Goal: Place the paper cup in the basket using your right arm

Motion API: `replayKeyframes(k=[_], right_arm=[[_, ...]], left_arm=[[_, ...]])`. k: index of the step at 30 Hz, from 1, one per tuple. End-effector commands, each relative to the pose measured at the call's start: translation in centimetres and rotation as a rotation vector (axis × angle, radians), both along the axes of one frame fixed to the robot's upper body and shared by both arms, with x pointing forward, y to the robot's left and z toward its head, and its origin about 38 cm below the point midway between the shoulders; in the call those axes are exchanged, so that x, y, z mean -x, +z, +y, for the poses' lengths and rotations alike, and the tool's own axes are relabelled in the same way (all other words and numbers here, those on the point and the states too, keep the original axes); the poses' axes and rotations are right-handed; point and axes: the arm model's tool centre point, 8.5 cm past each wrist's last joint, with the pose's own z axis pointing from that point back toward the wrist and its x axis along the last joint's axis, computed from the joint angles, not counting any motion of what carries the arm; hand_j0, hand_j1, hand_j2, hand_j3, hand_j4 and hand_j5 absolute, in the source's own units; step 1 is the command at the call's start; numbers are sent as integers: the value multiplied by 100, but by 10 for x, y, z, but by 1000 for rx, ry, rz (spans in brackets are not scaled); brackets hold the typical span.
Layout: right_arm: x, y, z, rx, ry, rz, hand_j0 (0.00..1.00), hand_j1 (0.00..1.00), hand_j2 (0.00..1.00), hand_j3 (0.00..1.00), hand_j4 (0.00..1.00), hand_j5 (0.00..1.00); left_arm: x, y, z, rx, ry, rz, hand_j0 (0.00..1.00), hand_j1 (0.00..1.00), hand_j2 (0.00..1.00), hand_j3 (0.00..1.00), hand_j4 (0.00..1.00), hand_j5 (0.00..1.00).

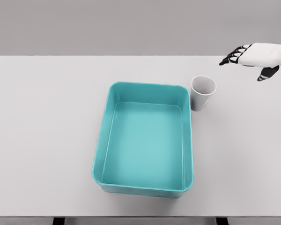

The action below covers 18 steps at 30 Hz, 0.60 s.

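A white paper cup [202, 93] stands upright on the table, just right of the teal basket's far right corner. The teal basket [108, 125] is a rectangular tub in the middle of the table, with nothing inside. My right hand [246, 63] hovers at the upper right, above and to the right of the cup, apart from it. Its dark-tipped fingers [233, 56] are spread and point left, holding nothing. The left arm does not show.
The light grey table [42, 122] spans the whole view, its front edge near the bottom of the picture and its back edge near the top.
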Motion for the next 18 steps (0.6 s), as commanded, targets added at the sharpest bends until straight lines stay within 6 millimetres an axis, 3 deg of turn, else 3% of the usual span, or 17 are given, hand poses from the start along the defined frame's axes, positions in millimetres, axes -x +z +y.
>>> replayKeyframes(k=[1, 6, 13, 18], right_arm=[[0, 2, -1, -6, -3, -4, 100, 100, 100, 100, 100, 100], [-4, 1, 7, -23, 6, -4, 100, 100, 100, 100, 100, 100], [-14, -8, 55, -16, 101, -1, 100, 100, 100, 100, 100, 100], [-17, -5, 73, -36, 134, -15, 100, 100, 100, 100, 100, 100]], left_arm=[[0, 0, 0, 0, 0, 0, 100, 100, 100, 100, 100, 100], [0, 0, 0, 1, 0, 0, 100, 100, 100, 100, 100, 100], [0, 0, 0, 0, 0, 0, 100, 100, 100, 100, 100, 100], [0, 0, 0, 0, 0, 0, 100, 100, 100, 100, 100, 100]])
